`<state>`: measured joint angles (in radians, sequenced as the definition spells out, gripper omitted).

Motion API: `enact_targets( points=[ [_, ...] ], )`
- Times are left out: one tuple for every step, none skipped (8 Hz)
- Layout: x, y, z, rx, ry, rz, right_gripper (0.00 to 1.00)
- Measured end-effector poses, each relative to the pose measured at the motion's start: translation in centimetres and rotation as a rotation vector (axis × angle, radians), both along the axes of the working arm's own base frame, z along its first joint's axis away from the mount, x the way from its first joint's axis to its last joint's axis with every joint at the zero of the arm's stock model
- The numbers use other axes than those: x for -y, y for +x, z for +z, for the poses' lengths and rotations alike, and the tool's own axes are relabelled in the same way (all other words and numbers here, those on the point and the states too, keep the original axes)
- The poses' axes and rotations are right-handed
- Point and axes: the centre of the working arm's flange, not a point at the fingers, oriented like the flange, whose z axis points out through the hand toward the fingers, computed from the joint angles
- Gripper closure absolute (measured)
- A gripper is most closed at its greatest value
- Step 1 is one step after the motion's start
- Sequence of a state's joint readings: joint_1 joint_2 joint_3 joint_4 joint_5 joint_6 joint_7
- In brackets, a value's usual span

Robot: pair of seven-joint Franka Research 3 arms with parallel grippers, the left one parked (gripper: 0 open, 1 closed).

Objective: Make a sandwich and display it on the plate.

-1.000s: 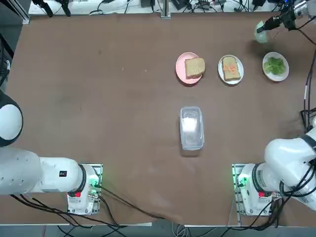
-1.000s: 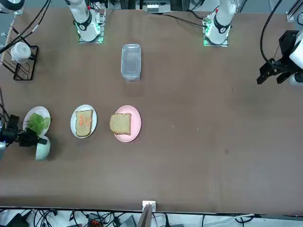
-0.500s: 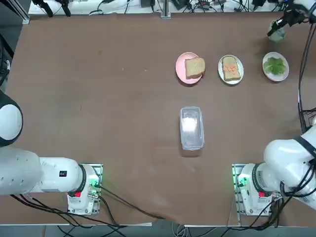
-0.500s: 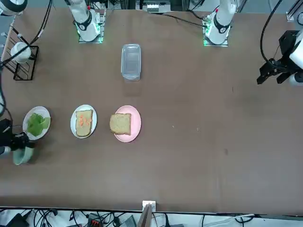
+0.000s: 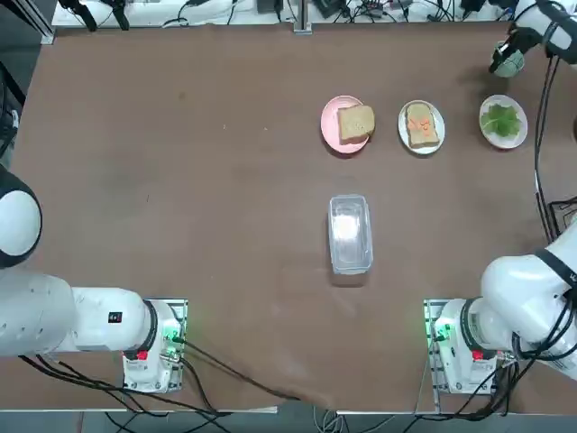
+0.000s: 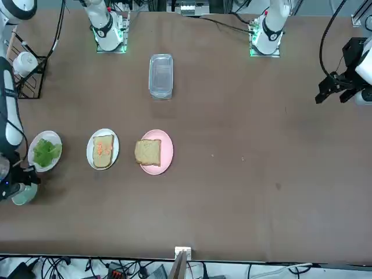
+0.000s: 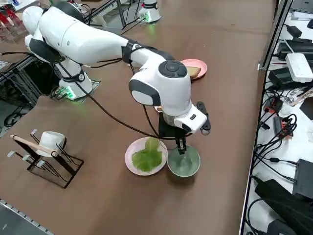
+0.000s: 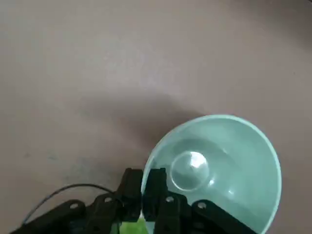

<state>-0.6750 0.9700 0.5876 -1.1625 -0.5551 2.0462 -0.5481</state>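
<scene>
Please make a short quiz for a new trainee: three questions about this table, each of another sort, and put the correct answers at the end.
1. Choose one. What does the right claw pinch by its rim?
a) the clear plastic container
b) the pale green bowl
c) the pink plate

2. True or false: the lettuce leaves lie on the pink plate.

3. Fill in the colour: the bread slice topped with orange-red bits lies on a ____ plate.

Key: 1 b; 2 false; 3 white
</scene>
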Motion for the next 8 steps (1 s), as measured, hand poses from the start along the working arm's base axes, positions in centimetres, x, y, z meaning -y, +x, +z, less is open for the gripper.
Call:
enact_targets(
  points=[
    [-0.4,0.3,-0.8,0.010,-0.017,0.010,0.95],
    [-0.7,0.5,-1.4,0.012,-0.025,0.016,0.93],
    [-1.1,0.6,-1.8,0.013,-0.026,0.019,0.89],
    [-1.4,0.7,-1.9,0.014,-0.025,0.010,0.81],
    [-1.7,0.8,-1.8,0.016,-0.026,-0.002,0.65],
    [-1.7,0.8,-1.6,0.019,-0.027,-0.007,0.48],
    [-1.5,0.8,-1.1,0.018,-0.032,-0.011,0.30],
    [-1.3,0.7,-0.1,0.003,-0.039,-0.016,0.09]
  ],
)
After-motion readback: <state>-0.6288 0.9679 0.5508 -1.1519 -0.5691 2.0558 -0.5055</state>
